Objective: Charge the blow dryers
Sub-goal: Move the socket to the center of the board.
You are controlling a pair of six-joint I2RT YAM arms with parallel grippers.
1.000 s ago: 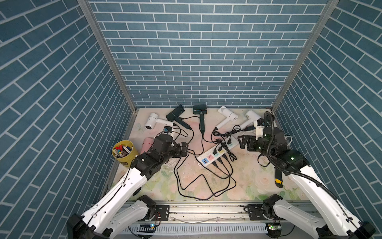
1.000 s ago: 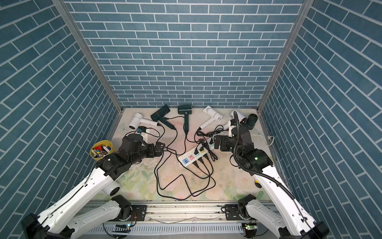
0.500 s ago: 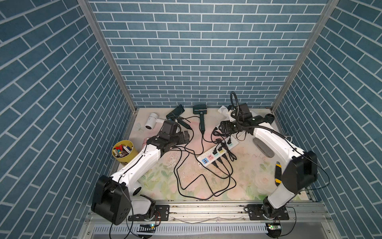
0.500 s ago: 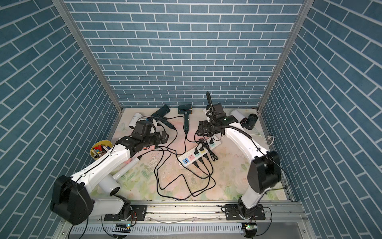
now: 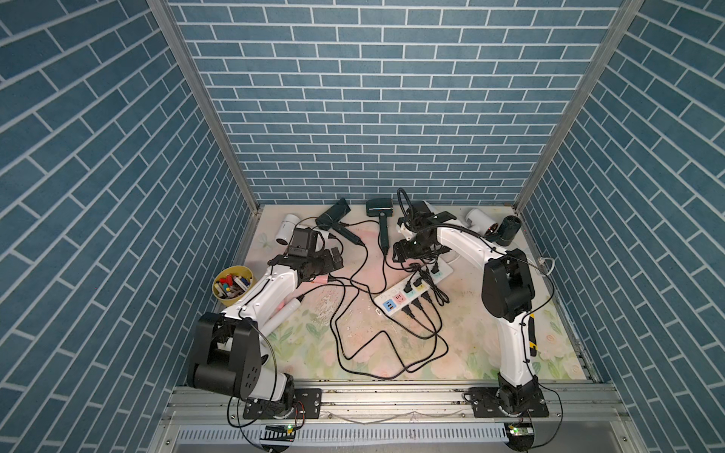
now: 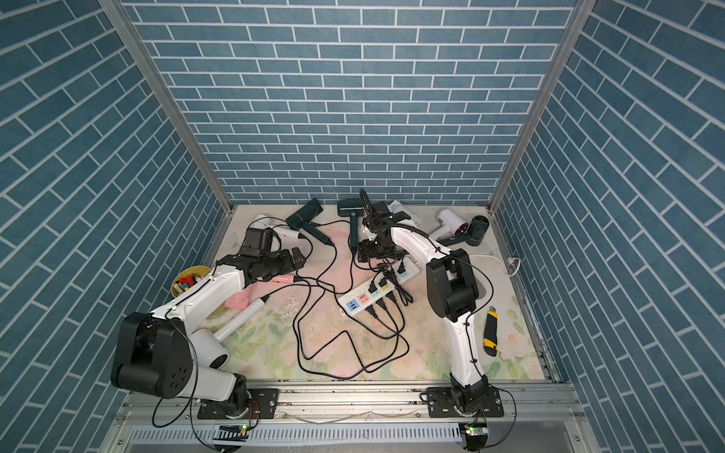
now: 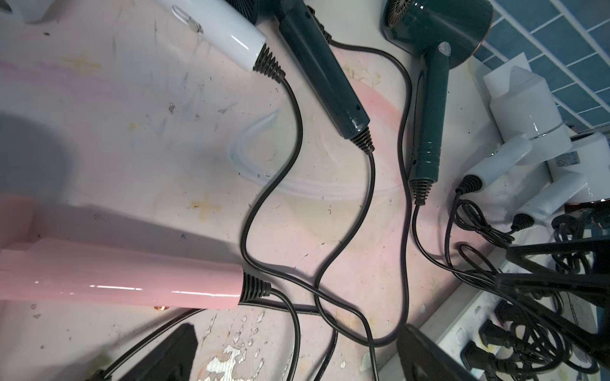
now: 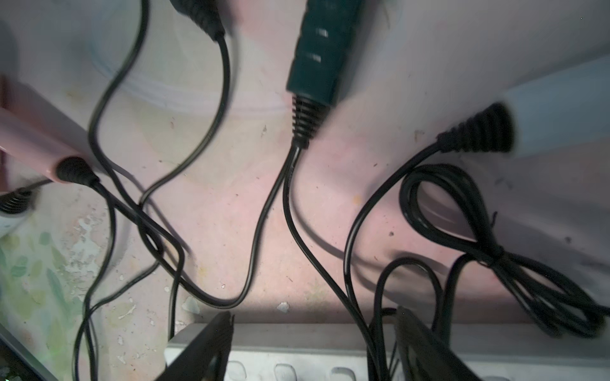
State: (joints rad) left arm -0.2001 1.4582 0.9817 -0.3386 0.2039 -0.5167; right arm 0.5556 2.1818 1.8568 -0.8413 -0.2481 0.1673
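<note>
Both open, the right gripper [image 8: 313, 311] above the power strip [image 5: 442, 270] should pinch one black cord [image 8: 345, 264] cleanly; the left gripper [image 7: 297, 325] idles.

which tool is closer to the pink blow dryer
Left. The left tool hovers right at the cord end of the pink blow dryer; the right tool is farther away, over the power strip.
</note>
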